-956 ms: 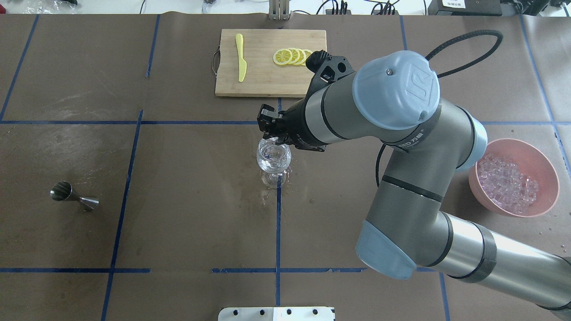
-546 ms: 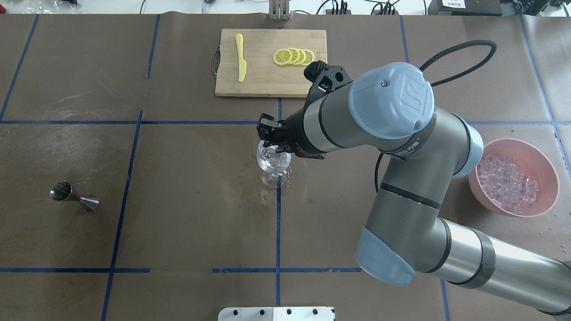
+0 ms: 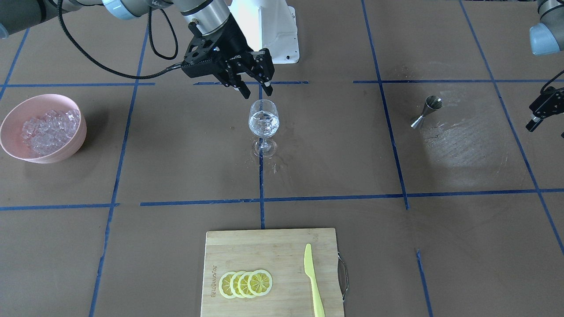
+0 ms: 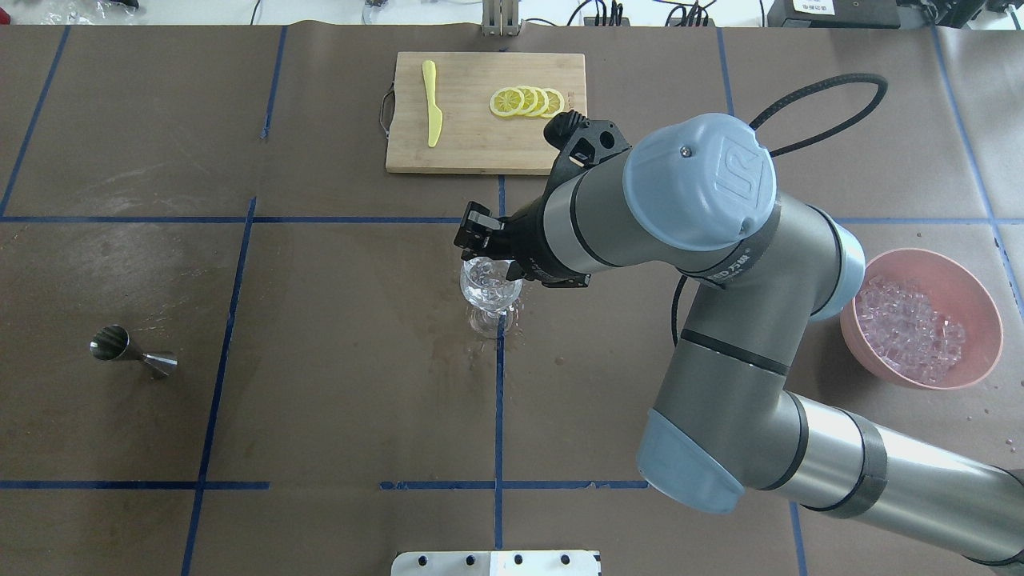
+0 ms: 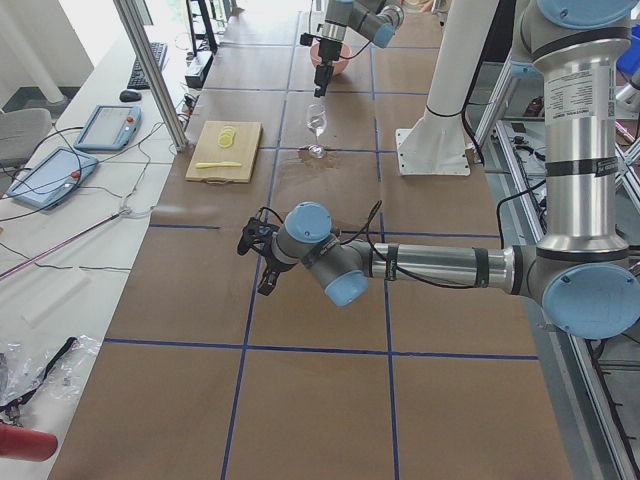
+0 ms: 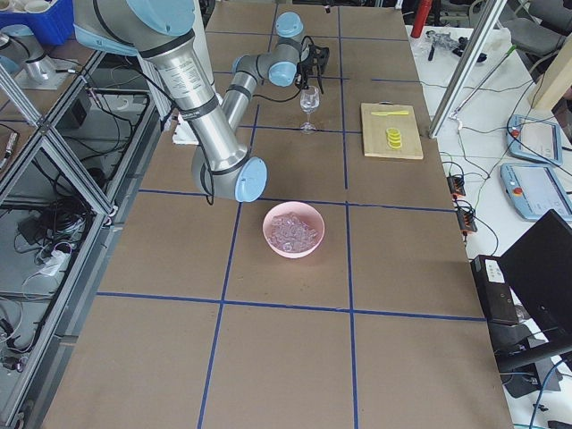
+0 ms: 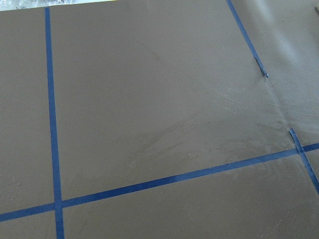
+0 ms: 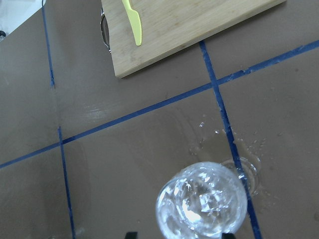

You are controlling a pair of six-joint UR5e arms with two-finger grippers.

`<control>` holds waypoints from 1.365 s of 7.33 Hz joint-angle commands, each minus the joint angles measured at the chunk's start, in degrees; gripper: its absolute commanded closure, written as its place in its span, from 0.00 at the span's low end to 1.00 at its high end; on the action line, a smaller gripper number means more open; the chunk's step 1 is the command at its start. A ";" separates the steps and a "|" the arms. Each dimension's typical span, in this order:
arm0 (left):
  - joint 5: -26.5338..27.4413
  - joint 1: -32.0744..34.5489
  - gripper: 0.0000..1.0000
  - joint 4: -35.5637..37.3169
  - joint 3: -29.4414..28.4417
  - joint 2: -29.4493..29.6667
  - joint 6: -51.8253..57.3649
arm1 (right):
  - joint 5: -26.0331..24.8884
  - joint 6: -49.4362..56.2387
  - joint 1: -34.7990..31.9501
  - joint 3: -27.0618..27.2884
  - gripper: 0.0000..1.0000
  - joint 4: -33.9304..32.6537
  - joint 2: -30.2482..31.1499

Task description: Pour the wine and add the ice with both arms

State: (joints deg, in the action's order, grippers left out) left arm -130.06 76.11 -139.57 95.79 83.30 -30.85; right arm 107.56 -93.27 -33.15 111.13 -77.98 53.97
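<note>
A stemmed wine glass [image 4: 491, 286] stands at the table's middle, also in the front view [image 3: 263, 119]. It holds several clear ice cubes; I cannot tell the clear wine apart from them. My right gripper [image 3: 256, 92] hangs open and empty just above the glass rim. In the right wrist view its fingertips [image 8: 130, 235] show at the bottom edge, either side of the glass [image 8: 201, 206]. More ice [image 4: 912, 328] fills a pink bowl [image 4: 980, 300] at the right. My left gripper [image 3: 544, 110] is at the table's left side, away from everything; it is open.
A steel jigger [image 4: 132, 352] stands upright at the left. A wooden cutting board [image 4: 464, 144] with lemon slices [image 4: 528, 102] and a yellow knife [image 4: 432, 104] sits at the far edge. Water drops [image 8: 204, 134] wet the mat around the glass foot.
My right gripper has shifted slightly left and nearer over the glass; the arm's elbow moved with it. The glass, bowl and jigger have not moved.
</note>
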 commanded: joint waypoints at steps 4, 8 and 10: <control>0.24 -0.09 0.00 0.26 -0.78 0.02 0.96 | 30.37 34.74 -34.37 -5.18 0.30 0.11 19.84; 3.49 4.18 0.00 9.26 -1.66 0.72 17.78 | 31.06 76.37 -52.68 -21.02 0.00 -4.95 22.14; 3.06 11.12 0.00 22.26 -0.70 3.43 28.00 | 22.57 95.38 -56.05 -21.92 0.00 -17.31 21.27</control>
State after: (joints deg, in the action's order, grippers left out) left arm -126.79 82.75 -125.42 94.39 85.08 -9.10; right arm 135.26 -10.07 -86.83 90.19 -87.57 75.87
